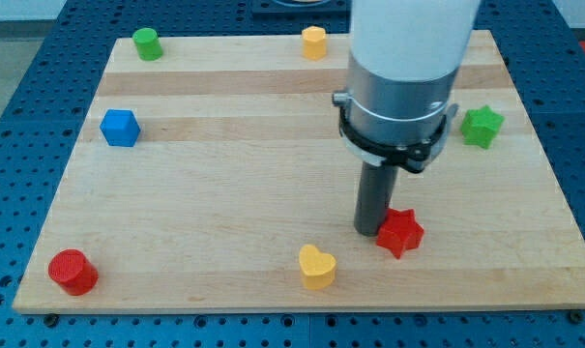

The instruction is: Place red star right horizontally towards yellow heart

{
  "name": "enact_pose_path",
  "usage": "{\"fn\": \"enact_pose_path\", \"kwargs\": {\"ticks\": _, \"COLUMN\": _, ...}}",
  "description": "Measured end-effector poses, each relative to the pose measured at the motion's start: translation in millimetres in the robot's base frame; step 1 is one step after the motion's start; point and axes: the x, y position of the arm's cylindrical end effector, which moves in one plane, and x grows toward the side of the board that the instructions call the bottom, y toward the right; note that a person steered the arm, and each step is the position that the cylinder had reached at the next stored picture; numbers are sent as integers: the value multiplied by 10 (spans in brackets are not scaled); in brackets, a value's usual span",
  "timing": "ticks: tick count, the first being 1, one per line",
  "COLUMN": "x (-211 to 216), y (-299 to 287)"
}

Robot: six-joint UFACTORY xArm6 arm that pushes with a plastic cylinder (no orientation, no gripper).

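Over at the view's bottom left a red cylinder block (73,272) is sitting, the yellow heart block (317,266) is resting near the wooden board's (224,203) bottom edge, and my tip (369,230), holding nothing, is pressing against the red star block's (399,232) left side, just right of the heart.

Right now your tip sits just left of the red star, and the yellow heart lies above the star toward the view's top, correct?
Not quite. My tip does sit just left of the red star, but the yellow heart lies below and to the left of the star, toward the view's bottom, as the camera view shows.
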Motion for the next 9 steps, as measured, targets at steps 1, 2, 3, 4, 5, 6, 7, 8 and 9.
{"fn": "enact_pose_path", "kwargs": {"ticks": 1, "x": -12, "y": 133}}
{"fn": "enact_pose_path", "kwargs": {"ticks": 2, "x": -12, "y": 275}}
{"fn": "enact_pose_path", "kwargs": {"ticks": 3, "x": 18, "y": 371}}
{"fn": "enact_pose_path", "kwargs": {"ticks": 4, "x": 69, "y": 372}}
{"fn": "enact_pose_path", "kwargs": {"ticks": 5, "x": 163, "y": 372}}
{"fn": "enact_pose_path", "kwargs": {"ticks": 6, "x": 240, "y": 372}}
{"fn": "enact_pose_path", "kwargs": {"ticks": 7, "x": 283, "y": 393}}
{"fn": "enact_pose_path", "kwargs": {"ticks": 8, "x": 317, "y": 393}}
{"fn": "enact_pose_path", "kwargs": {"ticks": 9, "x": 395, "y": 393}}
